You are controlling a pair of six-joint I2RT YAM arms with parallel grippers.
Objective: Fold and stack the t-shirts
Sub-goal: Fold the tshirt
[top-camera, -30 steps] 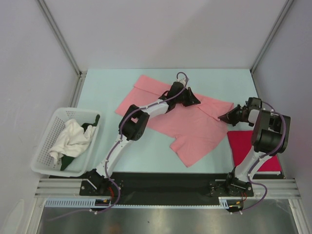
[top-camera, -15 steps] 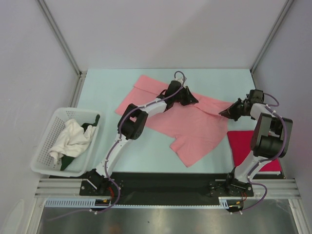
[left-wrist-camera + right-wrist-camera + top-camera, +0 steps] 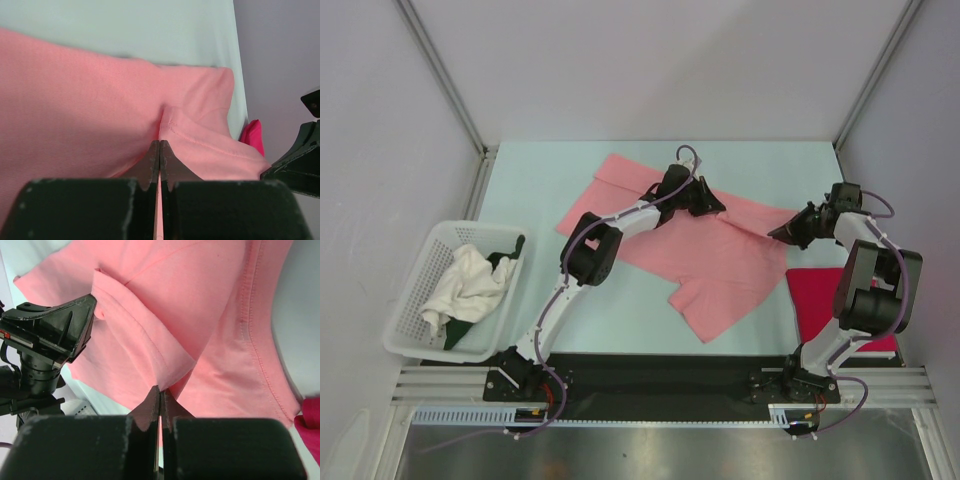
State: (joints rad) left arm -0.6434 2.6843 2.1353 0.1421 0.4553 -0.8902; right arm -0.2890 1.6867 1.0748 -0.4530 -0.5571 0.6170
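The salmon-pink t-shirt [image 3: 715,255] lies spread across the middle of the table. My left gripper [image 3: 712,207] is shut on a pinch of it inside its far edge; the left wrist view shows cloth between the closed jaws [image 3: 159,145]. My right gripper [image 3: 782,235] is shut inside the shirt's right corner, with a fold of pink cloth [image 3: 150,340] caught at the tips [image 3: 160,390]. The magenta-red t-shirt [image 3: 820,300] lies folded at the near right, partly under the right arm.
A white lattice basket [image 3: 415,330] holding white and dark green cloth stands at the near left. Grey walls enclose the table on three sides. A black strip runs along the near edge [image 3: 660,370].
The right gripper has risen with a fold from inside the shirt's right corner, and the left gripper has stayed about where it was. The right part of the shirt is drawn out flatter.
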